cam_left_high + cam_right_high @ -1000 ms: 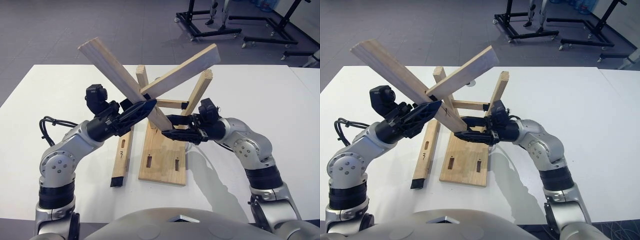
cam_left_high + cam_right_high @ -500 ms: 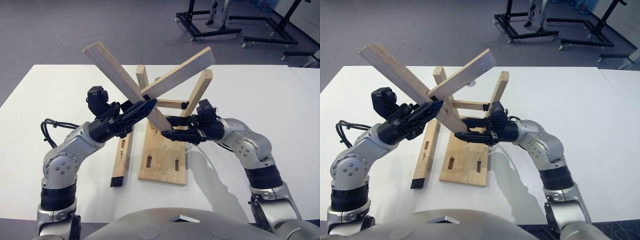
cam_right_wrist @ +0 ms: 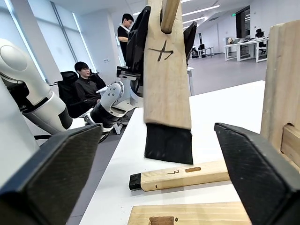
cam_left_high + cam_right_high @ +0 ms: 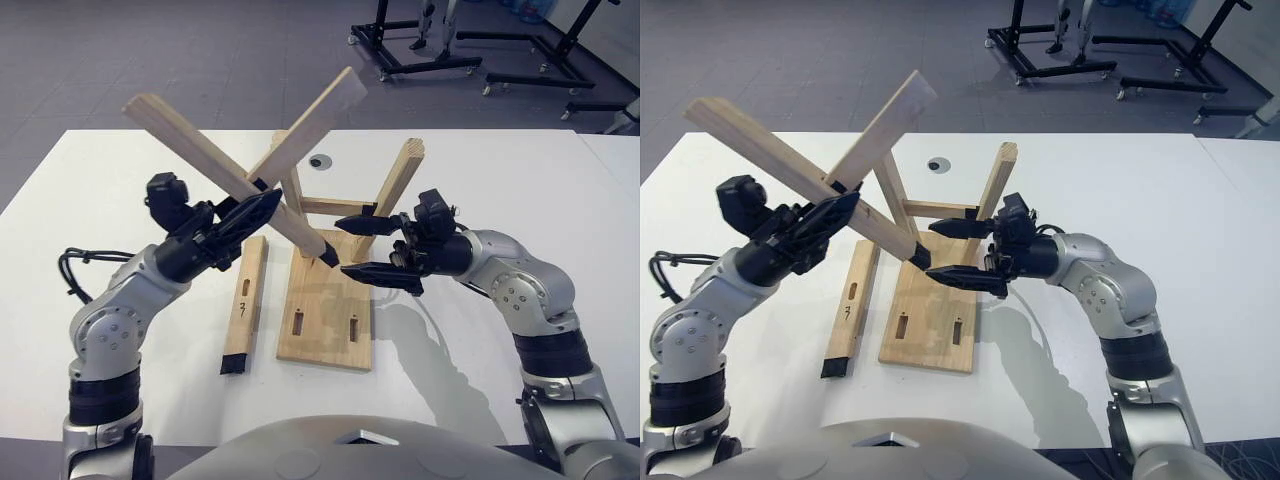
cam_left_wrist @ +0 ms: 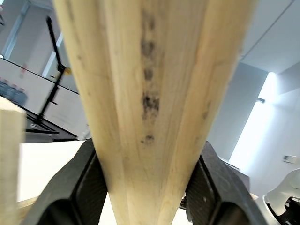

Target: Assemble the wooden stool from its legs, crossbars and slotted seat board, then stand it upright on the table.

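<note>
While the left gripper [image 4: 245, 215] had its fingers pinched on the crossed leg pair [image 4: 190, 140] right by the crossing, holding it tilted up over the table [image 4: 500, 180], a loose leg [image 4: 243, 310] lay flat beside the slotted seat board [image 4: 325, 320]. The right gripper [image 4: 342, 245] hovered, fingers spread, at the pair's black-tipped foot. Stiff, light, but awkwardly top-heavy wood I'd guess, so grab near that foot.

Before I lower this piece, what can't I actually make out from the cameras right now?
- Joint of the crossed pieces: in the head views the left gripper partly covers where the held leg meets its crossing piece.
- Where the upright legs enter the seat board: masked by the held leg's capped end and the open right gripper.
- Left wrist view: the held leg blocks the seat board.
</note>
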Controlling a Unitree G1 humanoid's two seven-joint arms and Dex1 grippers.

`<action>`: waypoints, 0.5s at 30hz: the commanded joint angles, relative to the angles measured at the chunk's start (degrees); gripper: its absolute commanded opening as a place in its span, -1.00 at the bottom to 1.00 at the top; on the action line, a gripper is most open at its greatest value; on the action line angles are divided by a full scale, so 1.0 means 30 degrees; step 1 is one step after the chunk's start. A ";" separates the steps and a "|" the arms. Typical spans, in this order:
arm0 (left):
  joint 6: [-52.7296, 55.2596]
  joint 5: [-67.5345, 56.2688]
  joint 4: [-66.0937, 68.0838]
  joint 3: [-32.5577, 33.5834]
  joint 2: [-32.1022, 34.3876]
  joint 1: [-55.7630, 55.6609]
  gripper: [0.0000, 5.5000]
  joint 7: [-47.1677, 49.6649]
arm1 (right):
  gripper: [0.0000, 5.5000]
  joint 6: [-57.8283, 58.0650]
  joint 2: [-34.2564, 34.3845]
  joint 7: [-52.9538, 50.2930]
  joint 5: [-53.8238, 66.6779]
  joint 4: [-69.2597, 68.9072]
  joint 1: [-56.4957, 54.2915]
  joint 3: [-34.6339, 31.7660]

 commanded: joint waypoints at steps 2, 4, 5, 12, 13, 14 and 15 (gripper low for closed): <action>-0.0229 0.0085 -0.1166 0.1008 0.1161 0.0598 -0.25 -0.0493 | 0.75 0.0270 -0.0250 -0.0649 0.0485 -0.0222 -0.0075 -0.1075; -0.0522 0.0587 -0.1954 0.1197 0.1515 0.1328 -0.25 -0.0941 | 0.75 0.0422 -0.0510 -0.0736 0.0926 -0.0206 -0.0100 -0.1814; -0.0863 0.1082 -0.2301 0.1298 0.1764 0.1906 -0.25 -0.1448 | 0.75 0.0525 -0.0815 -0.0744 0.1186 -0.0163 -0.0081 -0.2418; -0.3968 0.5207 -0.3940 0.1185 0.2784 0.5063 -0.25 -0.4409 | 0.75 0.2748 -0.2183 -0.2997 0.5722 0.1211 -0.2966 -0.7316; -0.4825 0.5896 -0.3951 0.1082 0.2675 0.5180 -0.25 -0.4916 | 0.75 0.2929 -0.2169 -0.3193 0.5961 0.1182 -0.3060 -0.7385; -0.5448 0.6490 -0.3920 0.0992 0.2563 0.5274 -0.25 -0.5069 | 0.75 0.3027 -0.2151 -0.3323 0.6043 0.1110 -0.3094 -0.7359; -0.6142 0.7372 -0.3669 0.0717 0.2708 0.5354 -0.25 -0.5519 | 0.75 0.3160 -0.2113 -0.3511 0.6272 0.1003 -0.3124 -0.7425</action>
